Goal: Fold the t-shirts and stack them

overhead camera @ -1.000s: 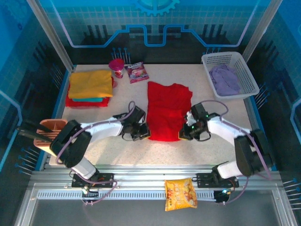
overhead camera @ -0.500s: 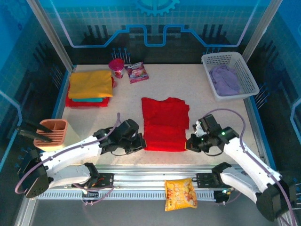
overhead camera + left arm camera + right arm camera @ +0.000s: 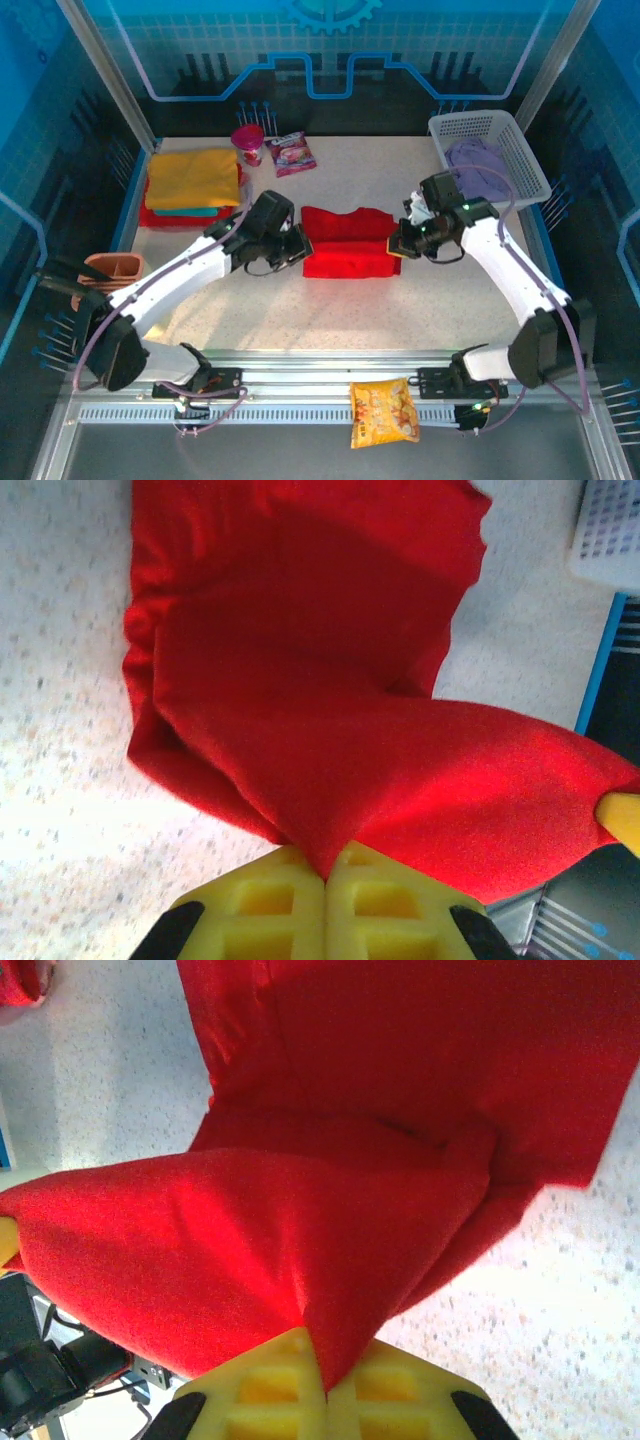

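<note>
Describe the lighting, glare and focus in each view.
Top view: even light, sharp throughout. Left wrist view: red shirt heavily saturated, table washed out bright at lower left. Right wrist view: same vivid red, table glare at lower right, yellow fingers at the bottom edge slightly soft.

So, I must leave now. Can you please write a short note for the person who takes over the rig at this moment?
Left gripper: shut on the left edge of the red t-shirt.
Right gripper: shut on its right edge.
Red t-shirt: middle of the table, with the gripped edge raised over the part lying flat, so the fold is half made.
Done: yellow t-shirt lies folded on the teal one at the far left.
Left: lay this fold down, finish it and stack it. The lilac t-shirt lies crumpled in the basket.
</note>
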Controlling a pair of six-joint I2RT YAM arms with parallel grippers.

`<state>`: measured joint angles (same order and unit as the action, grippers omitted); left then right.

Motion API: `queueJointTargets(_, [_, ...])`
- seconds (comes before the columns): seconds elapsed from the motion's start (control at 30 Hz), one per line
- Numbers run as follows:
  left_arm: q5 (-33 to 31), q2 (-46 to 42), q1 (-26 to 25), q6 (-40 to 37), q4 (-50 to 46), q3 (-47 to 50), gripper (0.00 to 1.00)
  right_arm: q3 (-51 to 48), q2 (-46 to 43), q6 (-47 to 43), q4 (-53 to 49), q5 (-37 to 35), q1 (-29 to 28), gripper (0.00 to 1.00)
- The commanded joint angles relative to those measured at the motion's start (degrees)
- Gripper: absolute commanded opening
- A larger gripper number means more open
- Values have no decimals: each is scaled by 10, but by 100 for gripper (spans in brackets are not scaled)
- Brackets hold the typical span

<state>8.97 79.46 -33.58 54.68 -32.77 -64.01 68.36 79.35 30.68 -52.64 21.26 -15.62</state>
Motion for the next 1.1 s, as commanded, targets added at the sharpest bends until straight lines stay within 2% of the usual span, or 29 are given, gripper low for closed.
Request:
queueJointTargets(0.0, [36, 52, 26, -51, -12, -46, 0, 38, 48, -36, -3, 27, 15, 0])
queueJointTargets(0.37, [53, 214, 72, -110, -27, -203, 0, 150, 203, -59, 8, 43, 46, 1])
queueJointTargets(0.83, [72, 357, 129, -127, -45, -343, 0, 348, 393, -66, -24, 43, 56, 5])
queueJointTargets(0.93, [84, 395, 138, -132, -54, -368, 7, 382, 427, -69, -32, 43, 57, 18])
queueJointTargets(1.0, [77, 409, 143, -136, -54, -375, 14, 392, 445, -64, -15, 44, 59, 22])
queueJointTargets(1.07, [67, 425, 153, -139, -56, -387, 25, 422, 473, -59, -10, 62, 65, 38])
